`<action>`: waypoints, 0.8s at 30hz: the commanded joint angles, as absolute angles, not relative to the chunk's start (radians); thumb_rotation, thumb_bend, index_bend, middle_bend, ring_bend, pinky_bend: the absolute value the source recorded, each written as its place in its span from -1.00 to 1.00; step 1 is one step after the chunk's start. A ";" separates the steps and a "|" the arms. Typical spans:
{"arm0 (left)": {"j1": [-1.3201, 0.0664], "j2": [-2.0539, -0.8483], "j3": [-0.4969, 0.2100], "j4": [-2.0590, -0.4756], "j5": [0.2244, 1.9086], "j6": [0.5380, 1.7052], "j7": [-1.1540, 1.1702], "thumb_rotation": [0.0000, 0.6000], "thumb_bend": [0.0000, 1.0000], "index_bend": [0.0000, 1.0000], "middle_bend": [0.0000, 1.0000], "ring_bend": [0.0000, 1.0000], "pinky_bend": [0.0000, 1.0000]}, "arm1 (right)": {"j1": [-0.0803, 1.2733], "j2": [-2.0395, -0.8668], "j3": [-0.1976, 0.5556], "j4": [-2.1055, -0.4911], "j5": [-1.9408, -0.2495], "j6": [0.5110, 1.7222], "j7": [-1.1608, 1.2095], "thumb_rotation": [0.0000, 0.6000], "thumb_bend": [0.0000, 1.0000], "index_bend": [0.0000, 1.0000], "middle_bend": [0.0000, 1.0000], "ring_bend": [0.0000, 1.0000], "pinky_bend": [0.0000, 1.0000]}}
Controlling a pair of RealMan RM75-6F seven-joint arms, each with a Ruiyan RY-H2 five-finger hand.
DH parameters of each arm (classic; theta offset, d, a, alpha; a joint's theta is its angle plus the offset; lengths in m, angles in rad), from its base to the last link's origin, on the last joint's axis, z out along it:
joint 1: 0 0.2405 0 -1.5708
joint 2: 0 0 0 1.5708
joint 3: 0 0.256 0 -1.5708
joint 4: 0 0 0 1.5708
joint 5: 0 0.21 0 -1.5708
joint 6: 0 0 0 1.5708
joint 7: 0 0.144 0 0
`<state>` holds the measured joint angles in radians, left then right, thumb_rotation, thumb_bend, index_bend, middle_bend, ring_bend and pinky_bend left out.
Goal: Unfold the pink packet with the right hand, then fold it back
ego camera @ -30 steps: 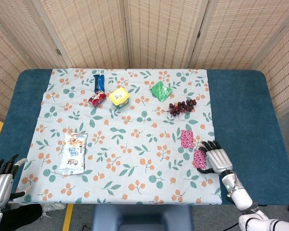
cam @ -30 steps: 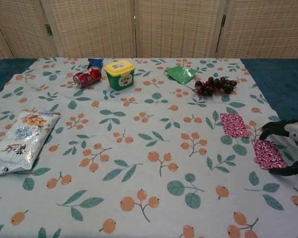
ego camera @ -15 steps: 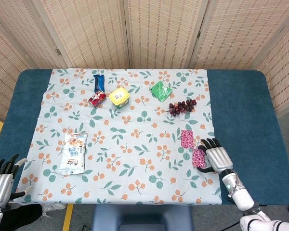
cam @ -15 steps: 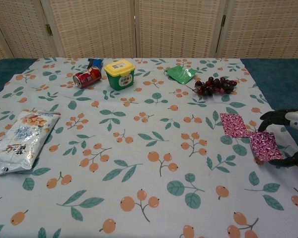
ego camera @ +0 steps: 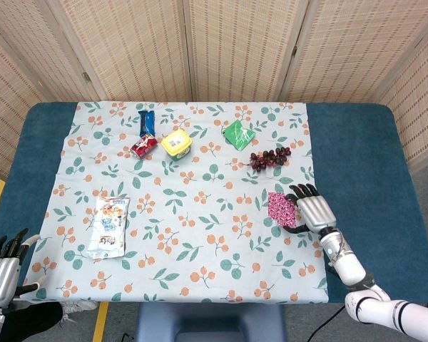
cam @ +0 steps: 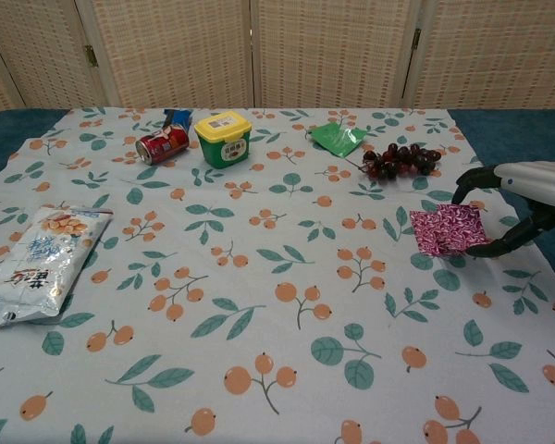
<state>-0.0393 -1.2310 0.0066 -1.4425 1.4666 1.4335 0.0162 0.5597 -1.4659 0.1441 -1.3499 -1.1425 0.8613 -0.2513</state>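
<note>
The pink patterned packet (ego camera: 280, 208) (cam: 449, 228) lies at the right side of the floral cloth, a second, separate pink square held partly over it. My right hand (ego camera: 312, 211) (cam: 523, 197) pinches that second square between thumb and fingers, just right of the packet. My left hand (ego camera: 1, 269) hangs off the table's front left corner with its fingers apart, holding nothing; the chest view does not show it.
Dark grapes (ego camera: 269, 157) lie just beyond the packet, with a green packet (ego camera: 238, 133) further back. A yellow tub (ego camera: 176, 142), a red can (ego camera: 143, 145) and a blue bar (ego camera: 145, 121) stand at the back. A white snack bag (ego camera: 108, 226) lies front left.
My right hand has lifted the nearer pink square off the cloth and carried it away from me over the other one, so the two squares are being stacked. The left hand stayed put.
</note>
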 commanded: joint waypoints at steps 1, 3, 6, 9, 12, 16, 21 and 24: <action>-0.038 -1.230 0.007 -1.444 1.466 1.434 0.017 1.00 -0.57 -0.61 -0.83 -0.67 -1.00 | 0.593 -1.505 0.159 -1.295 -1.107 0.819 -0.250 0.39 -0.51 -0.52 -0.77 -1.00 -1.00; -0.037 -1.229 0.006 -1.444 1.463 1.434 0.017 1.00 -0.57 -0.62 -0.83 -0.67 -1.00 | 0.605 -1.526 0.162 -1.264 -1.098 0.802 -0.241 0.39 -0.51 -0.52 -0.77 -1.00 -1.00; -0.036 -1.228 0.006 -1.444 1.460 1.433 0.018 1.00 -0.57 -0.62 -0.83 -0.67 -1.00 | 0.618 -1.547 0.162 -1.232 -1.097 0.789 -0.231 0.39 -0.51 -0.52 -0.78 -1.00 -1.00; -0.035 -1.228 0.006 -1.443 1.460 1.433 0.017 1.00 -0.57 -0.62 -0.83 -0.67 -1.00 | 0.628 -1.562 0.162 -1.210 -1.103 0.784 -0.218 0.38 -0.51 -0.52 -0.78 -1.00 -1.00; -0.036 -1.230 0.006 -1.442 1.459 1.431 0.017 1.00 -0.57 -0.62 -0.83 -0.67 -1.00 | 0.635 -1.569 0.160 -1.197 -1.108 0.780 -0.213 0.39 -0.51 -0.52 -0.78 -1.00 -1.00; -0.038 -1.231 0.006 -1.442 1.461 1.429 0.018 1.00 -0.57 -0.62 -0.83 -0.67 -1.00 | 0.647 -1.579 0.164 -1.176 -1.108 0.775 -0.204 0.38 -0.51 -0.52 -0.78 -1.00 -1.00; -0.037 -1.231 0.005 -1.440 1.456 1.428 0.017 1.00 -0.57 -0.62 -0.83 -0.67 -1.00 | 0.657 -1.590 0.163 -1.155 -1.104 0.764 -0.199 0.38 -0.51 -0.52 -0.78 -1.00 -1.00; -0.035 -1.231 0.005 -1.439 1.456 1.429 0.015 1.00 -0.57 -0.62 -0.83 -0.67 -1.00 | 0.662 -1.595 0.160 -1.145 -1.103 0.760 -0.198 0.38 -0.51 -0.52 -0.78 -1.00 -1.00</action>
